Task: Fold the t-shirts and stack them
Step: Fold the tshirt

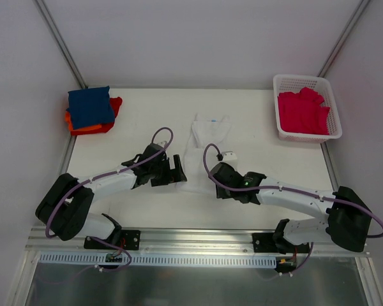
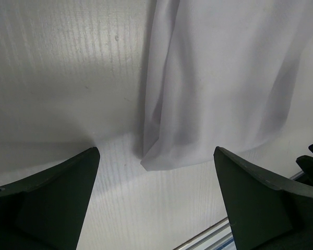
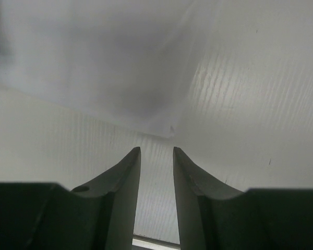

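A white t-shirt (image 1: 203, 148), folded into a narrow strip, lies mid-table with its neck label at the far end. My left gripper (image 1: 177, 172) is wide open at the shirt's near left corner; in the left wrist view the gripper (image 2: 156, 150) frames the corner of the shirt (image 2: 208, 78) and nothing is between the fingers. My right gripper (image 1: 213, 174) is at the near right corner; in the right wrist view the gripper (image 3: 156, 150) is narrowly open and empty, just short of the hem of the shirt (image 3: 104, 67). A navy t-shirt (image 1: 89, 106) lies folded on an orange-red one (image 1: 92, 127) at back left.
A white lattice basket (image 1: 287, 131) at back right holds crimson-pink t-shirts (image 1: 303, 112). Metal frame rails run along the table's left, right and near edges. Both arms lie low over the near half of the table.
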You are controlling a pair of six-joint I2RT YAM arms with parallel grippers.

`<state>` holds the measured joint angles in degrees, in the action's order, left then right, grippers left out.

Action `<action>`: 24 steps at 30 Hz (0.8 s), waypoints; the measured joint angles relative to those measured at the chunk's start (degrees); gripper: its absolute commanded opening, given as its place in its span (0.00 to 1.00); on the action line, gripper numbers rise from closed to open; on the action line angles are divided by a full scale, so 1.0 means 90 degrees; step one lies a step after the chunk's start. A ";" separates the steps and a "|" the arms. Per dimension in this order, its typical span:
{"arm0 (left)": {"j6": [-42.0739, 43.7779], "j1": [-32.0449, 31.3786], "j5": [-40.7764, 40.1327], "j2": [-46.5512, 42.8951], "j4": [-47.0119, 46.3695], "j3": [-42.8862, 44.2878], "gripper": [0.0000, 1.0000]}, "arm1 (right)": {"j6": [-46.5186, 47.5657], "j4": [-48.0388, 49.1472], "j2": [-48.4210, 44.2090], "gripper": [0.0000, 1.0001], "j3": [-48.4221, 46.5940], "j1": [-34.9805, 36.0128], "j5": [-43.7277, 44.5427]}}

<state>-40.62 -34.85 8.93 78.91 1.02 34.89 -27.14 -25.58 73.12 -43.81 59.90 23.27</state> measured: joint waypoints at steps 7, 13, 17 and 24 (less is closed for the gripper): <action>-0.0102 -0.0080 0.0002 0.0083 -0.0238 -0.0012 0.89 | -0.0253 -0.0053 -0.0090 0.34 0.0313 0.0124 0.0102; -0.0214 -0.0219 -0.0005 0.0046 -0.0447 -0.0146 0.88 | -0.0415 -0.0039 -0.0233 0.34 0.0590 0.0141 0.0172; -0.0296 -0.0274 -0.0022 -0.0073 -0.0602 -0.0321 0.85 | -0.0464 -0.0041 -0.0231 0.37 0.0692 0.0151 0.0175; -0.0415 -0.0301 -0.0044 -0.0194 -0.0741 -0.0481 0.84 | -0.0432 0.0163 0.0056 0.41 0.0680 0.0165 0.0170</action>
<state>-44.36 -37.56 8.54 77.17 -5.65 30.57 -31.03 -24.12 73.63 -37.69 61.39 24.80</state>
